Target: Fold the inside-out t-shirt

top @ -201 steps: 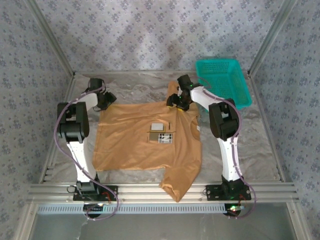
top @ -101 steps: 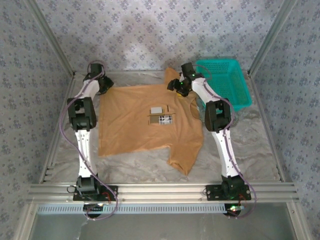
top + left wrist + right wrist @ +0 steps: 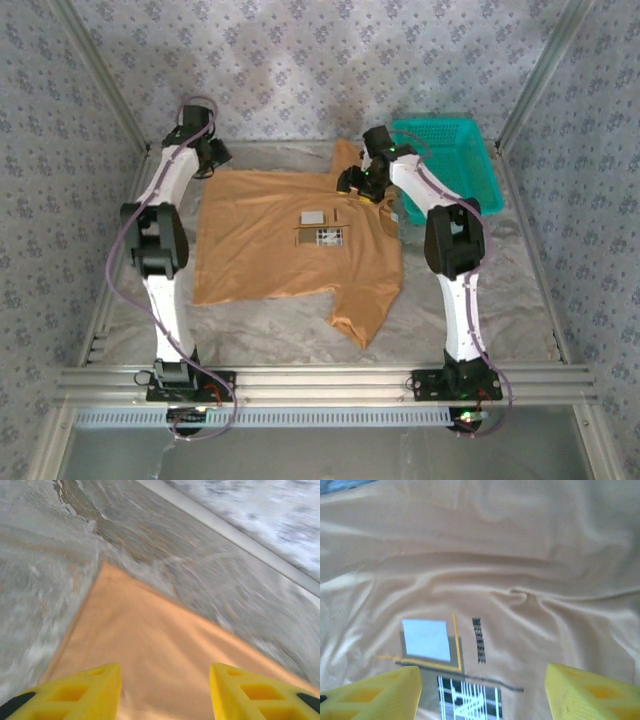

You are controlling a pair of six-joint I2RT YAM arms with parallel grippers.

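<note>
I see the t-shirt point(image 3: 290, 250) spread flat mid-worktop point(image 3: 490, 300) — my left gripper point(image 3: 164, 680), fingers apart and empty, hovers over its far-left corner; right gripper point(image 3: 482, 685), fingers likewise apart, over its far side.

So, the shirt point(image 3: 290, 250) is spread flat over the middle of the table point(image 3: 500, 290), and the basket point(image 3: 450, 165) is parked in the far right corner, near the shirt's far right edge. The labels point(image 3: 322, 228) are found on top of the shirt, a bit right of centre. One sleeve point(image 3: 362, 315) is stuck out toward the near edge on the right. The left hand point(image 3: 212, 155) is held at the shirt's far left corner, and the right hand point(image 3: 358, 185) over its far right part, between the labels and the basket.
</note>
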